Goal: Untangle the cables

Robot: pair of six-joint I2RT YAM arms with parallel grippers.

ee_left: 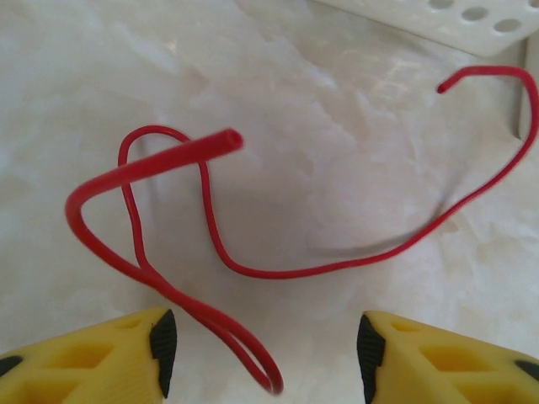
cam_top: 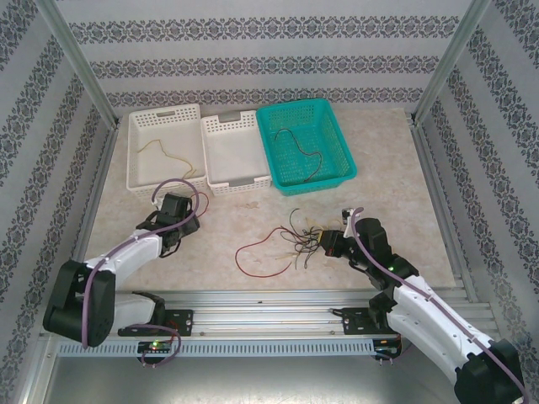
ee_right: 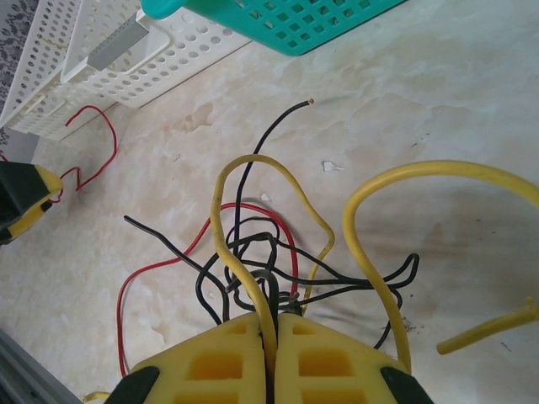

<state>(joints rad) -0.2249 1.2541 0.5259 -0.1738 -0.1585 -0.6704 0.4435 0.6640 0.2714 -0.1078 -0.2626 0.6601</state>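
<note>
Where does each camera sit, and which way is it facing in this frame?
Top external: above and behind, looking down on the table, teal basket, left arm and right arm.
Left wrist: on the left arm, facing down past the open left gripper at a red cable.
Right wrist: facing forward over the right gripper, shut on the cable tangle.
Shared: top external and right wrist both show the tangle.

Both arms are the same build: smooth white shells on the left arm (cam_top: 139, 248) and right arm (cam_top: 429, 307), chunky black joints, and a mauve cable (cam_top: 354, 225) running up each toward the hand. The left gripper (ee_left: 261, 345) and right gripper (ee_right: 271, 337) have yellow fingers (ee_left: 84, 366) (moulded with little hollow pockets), with black pads (ee_left: 162, 349) on their inner faces.
</note>
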